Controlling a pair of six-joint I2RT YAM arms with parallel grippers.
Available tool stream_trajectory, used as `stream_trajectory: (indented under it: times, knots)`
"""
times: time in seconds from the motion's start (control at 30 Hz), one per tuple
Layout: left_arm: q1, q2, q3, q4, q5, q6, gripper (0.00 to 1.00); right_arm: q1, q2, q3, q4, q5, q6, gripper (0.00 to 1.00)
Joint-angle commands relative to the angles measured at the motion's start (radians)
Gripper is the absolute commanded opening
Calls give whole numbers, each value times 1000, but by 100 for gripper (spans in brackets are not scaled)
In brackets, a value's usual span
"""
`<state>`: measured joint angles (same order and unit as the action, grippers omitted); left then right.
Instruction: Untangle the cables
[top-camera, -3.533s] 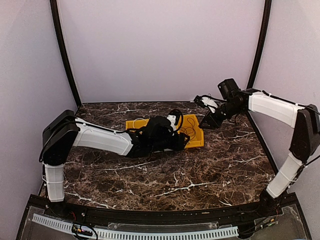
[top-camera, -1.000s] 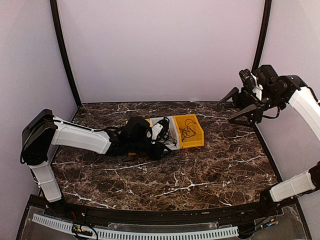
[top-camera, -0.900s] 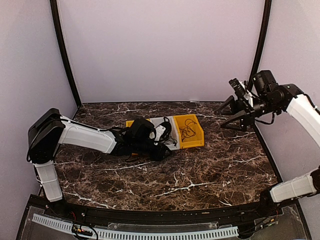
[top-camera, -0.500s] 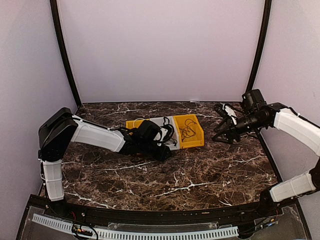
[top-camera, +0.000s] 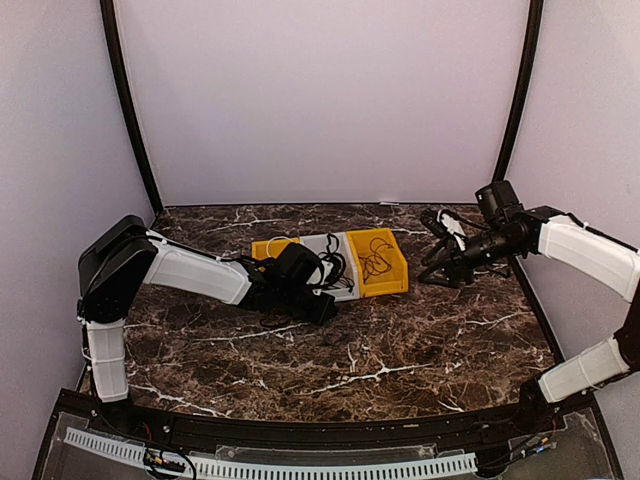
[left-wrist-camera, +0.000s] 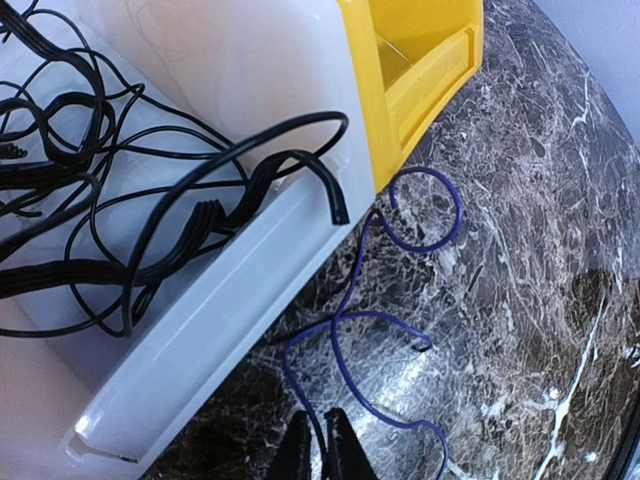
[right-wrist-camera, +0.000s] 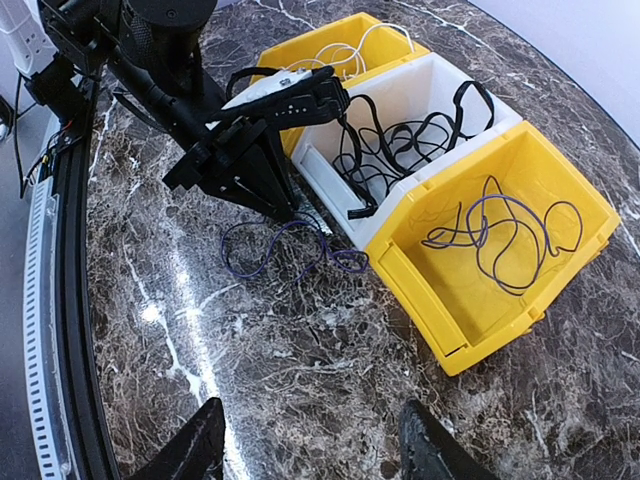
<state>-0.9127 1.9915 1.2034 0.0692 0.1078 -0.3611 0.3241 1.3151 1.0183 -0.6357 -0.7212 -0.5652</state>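
Left gripper (left-wrist-camera: 322, 446) pinched shut on thin loopy purple cord (left-wrist-camera: 338, 350) on glossy veined marble table (left-wrist-camera: 520, 250) beside smooth white plastic bin (left-wrist-camera: 240, 290); right gripper (right-wrist-camera: 312, 450) spread, empty.

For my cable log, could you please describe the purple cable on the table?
The purple cable is a thin, flexible cord lying in loose loops on the marble table. One loop curls beside a corner of the yellow bin; the rest snakes along the front of the white bin. One stretch runs into the closed fingertips of the left gripper, which seems to pinch it.
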Motion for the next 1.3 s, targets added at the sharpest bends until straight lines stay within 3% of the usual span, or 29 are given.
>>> stream_trajectory:
  times: [0.0,0.17,0.67,1.27]
  knots:
    - [-3,-21,-12,-15,28,-7,4,24,29,-6,20,0,-20,55]
    - [-3,-52,-38,15,52,-5,0,76,109,15,39,68,-51,50]
    - [-5,-318,-345,198,144,138,0,253,454,187,89,172,-132,42]
    - [-6,-356,-460,240,97,239,0,400,746,417,55,139,-199,49]
